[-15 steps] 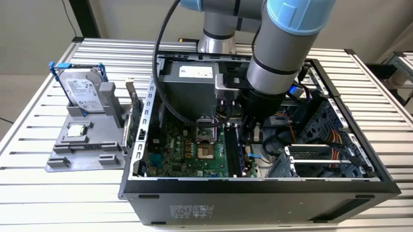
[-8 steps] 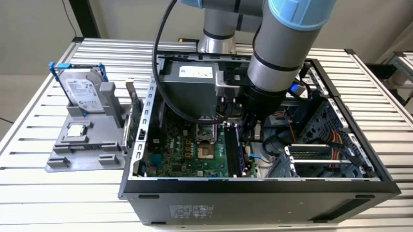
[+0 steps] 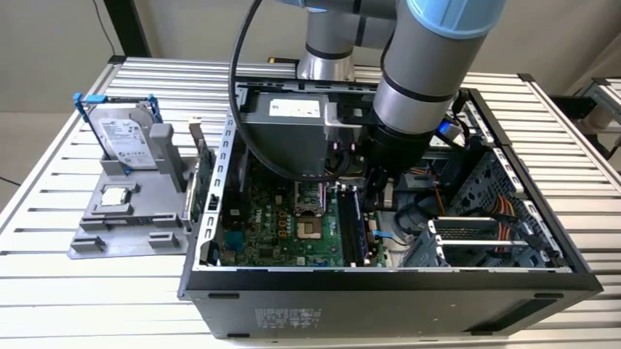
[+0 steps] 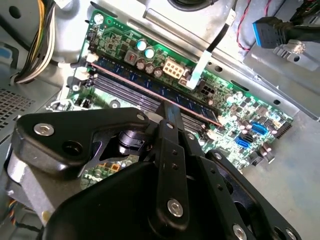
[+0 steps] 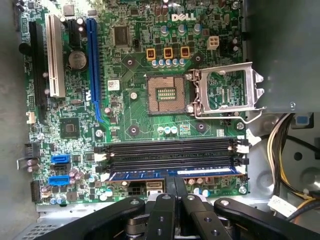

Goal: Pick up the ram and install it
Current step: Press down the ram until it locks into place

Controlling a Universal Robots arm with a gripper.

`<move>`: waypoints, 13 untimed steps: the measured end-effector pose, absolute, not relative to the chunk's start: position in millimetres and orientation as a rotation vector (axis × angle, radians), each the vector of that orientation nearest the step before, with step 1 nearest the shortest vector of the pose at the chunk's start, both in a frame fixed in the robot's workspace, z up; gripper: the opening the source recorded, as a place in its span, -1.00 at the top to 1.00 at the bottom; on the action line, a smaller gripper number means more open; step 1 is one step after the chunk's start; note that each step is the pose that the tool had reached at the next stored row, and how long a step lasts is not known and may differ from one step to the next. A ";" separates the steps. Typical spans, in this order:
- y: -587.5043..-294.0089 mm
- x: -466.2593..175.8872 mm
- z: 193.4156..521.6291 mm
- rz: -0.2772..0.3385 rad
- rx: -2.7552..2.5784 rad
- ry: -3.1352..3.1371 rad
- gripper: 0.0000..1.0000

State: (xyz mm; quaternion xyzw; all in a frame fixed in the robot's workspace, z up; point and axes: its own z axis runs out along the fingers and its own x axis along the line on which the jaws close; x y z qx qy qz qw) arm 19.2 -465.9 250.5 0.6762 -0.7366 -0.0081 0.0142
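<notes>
So the arm's reached down into the open black PC case (image 3: 388,280) sitting on the ribbed metal table (image 3: 58,291), and the matte black pincer (image 5: 174,187) has its fingers pinched narrow right at the ram (image 5: 172,173). The ram's that long thin stick with the dark blue label, sitting edge-up in the outermost of the black slots on the glossy green motherboard (image 5: 135,112), next to three empty ones. Off to the exterior view's left there's a silver hard drive (image 3: 124,135) standing in a grey plastic holder (image 3: 126,225).
</notes>
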 end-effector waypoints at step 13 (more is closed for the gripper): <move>-465.5 19.2 270.9 -0.017 2.102 -2.290 1.00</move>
